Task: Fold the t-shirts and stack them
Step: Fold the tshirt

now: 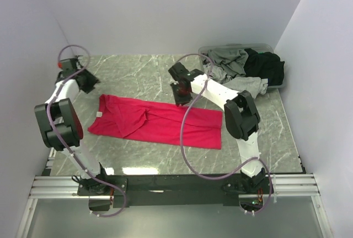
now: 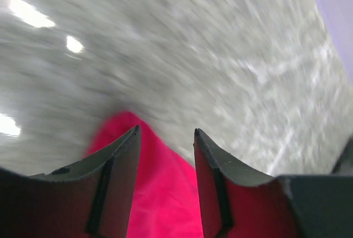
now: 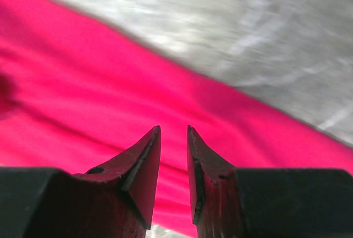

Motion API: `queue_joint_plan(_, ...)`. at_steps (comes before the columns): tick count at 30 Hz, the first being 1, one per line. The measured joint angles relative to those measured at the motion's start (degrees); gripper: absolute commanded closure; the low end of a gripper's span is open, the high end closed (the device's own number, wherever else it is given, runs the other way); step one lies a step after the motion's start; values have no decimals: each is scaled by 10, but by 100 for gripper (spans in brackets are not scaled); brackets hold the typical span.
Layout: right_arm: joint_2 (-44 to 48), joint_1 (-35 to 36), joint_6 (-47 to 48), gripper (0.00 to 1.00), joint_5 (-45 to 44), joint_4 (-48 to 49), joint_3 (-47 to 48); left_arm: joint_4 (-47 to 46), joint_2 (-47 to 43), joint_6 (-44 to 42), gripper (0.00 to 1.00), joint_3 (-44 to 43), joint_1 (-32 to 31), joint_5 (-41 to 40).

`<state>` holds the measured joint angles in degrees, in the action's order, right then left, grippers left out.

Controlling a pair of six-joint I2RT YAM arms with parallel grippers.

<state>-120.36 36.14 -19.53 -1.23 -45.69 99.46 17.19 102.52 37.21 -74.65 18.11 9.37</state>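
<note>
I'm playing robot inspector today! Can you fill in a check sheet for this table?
Surface: marble-look table, shiny glare patches.
Job's things: red t-shirt spread flat; grey shirts and black shirt heaped in tub.
Clutter: nothing seen.
Grippers: left gripper fingers apart, empty, by shirt's corner; right gripper fingers slightly apart, empty, above shirt.
Cables: pale cable droops across red t-shirt.
Surroundings: white walls; metal rail.

The pinkish-red t-shirt (image 1: 157,121) lies flat, partly folded, beneath the right end effector (image 3: 174,130); grey t-shirt (image 1: 229,60) and black t-shirt (image 1: 271,68) lie crumpled beyond it.
</note>
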Motion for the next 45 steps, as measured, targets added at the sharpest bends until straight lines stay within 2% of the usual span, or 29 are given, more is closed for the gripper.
queue_joint_plan(5,-10,54,10,66,35,-1,57,-11,1,17,51,16,-52,29)
queue_joint_plan(15,-67,130,12,64,120,15,80,-45,49,31,51,35,-42,48)
queue_joint_plan(25,-97,128,-21,62,148,57,95,-62,91,30,52,38,-42,52)
queue_joint_plan(37,-103,128,-51,57,157,96,99,-62,92,30,52,38,-35,41)
queue_joint_plan(45,-129,128,-54,55,168,97,140,-62,92,30,52,38,-32,40)
